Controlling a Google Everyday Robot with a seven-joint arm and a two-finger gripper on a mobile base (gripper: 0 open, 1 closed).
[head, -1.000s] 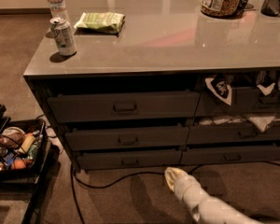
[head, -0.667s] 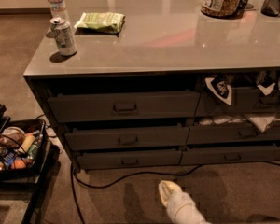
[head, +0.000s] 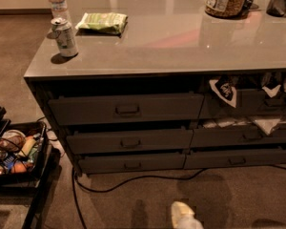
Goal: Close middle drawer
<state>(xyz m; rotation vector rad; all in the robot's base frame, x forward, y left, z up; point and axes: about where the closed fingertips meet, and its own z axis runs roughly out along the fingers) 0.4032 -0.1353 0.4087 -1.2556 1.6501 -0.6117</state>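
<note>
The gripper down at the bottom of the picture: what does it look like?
The gripper, low at the bottom edge over the brown carpet, is a rounded, smooth cream-white shape, yellowish at its tip. No cables or markings show on it.

I see a glossy, smooth countertop (head: 171,42) above the matt grey middle drawer (head: 95,142). Below that drawer, my gripper (head: 183,217) looks pale, smooth plastic.

Only the gripper (head: 183,215) shows, at the bottom edge of the frame just right of centre: a pale, cream-white rounded tip (warm yellowish in this light) widening into a lighter, smooth casing that runs off the lower border.
</note>
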